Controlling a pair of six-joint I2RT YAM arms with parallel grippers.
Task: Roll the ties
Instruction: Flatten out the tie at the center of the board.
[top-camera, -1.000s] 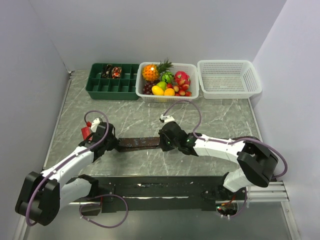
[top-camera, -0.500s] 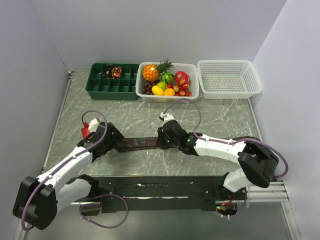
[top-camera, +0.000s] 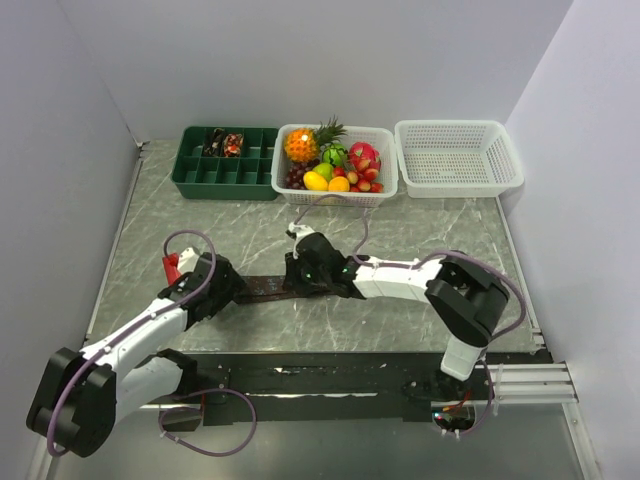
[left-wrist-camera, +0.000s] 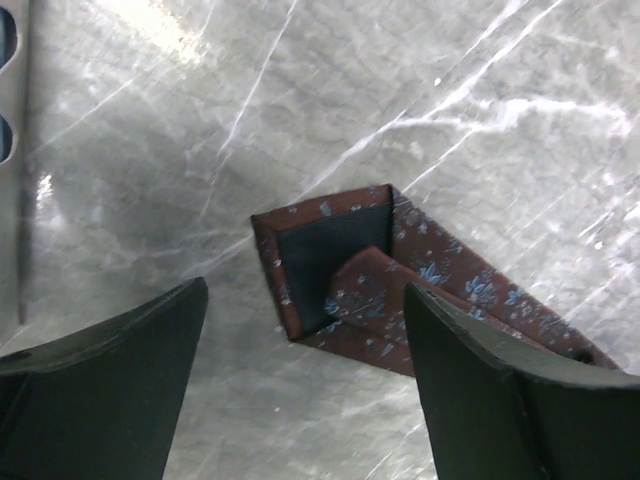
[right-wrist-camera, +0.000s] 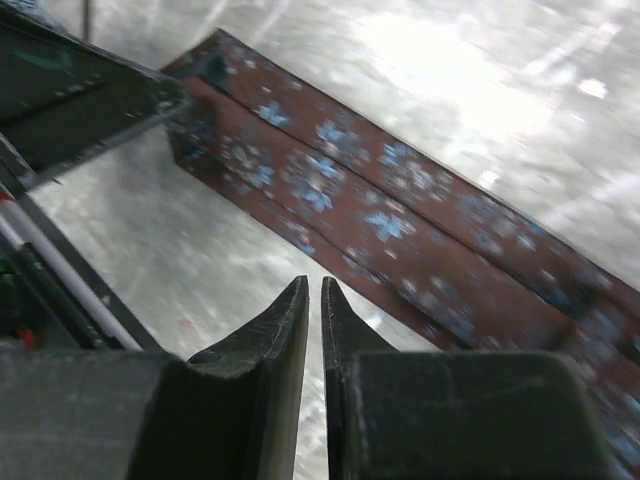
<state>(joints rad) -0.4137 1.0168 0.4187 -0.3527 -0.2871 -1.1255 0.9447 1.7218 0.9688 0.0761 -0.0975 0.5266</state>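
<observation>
2 white arms (top-camera: 150, 325) w/ blk joints (top-camera: 465, 300), purple cables (top-camera: 185, 240), blk claw fingers (left-wrist-camera: 100, 380)

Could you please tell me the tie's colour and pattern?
The tie is reddish-brown with pale-blue floral motifs; right wrist view shows it best.

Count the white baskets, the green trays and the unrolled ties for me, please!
White baskets: 2 (fruit basket, empty basket)
Green tray: 1
Unrolled tie: 1
Total: 4
</observation>
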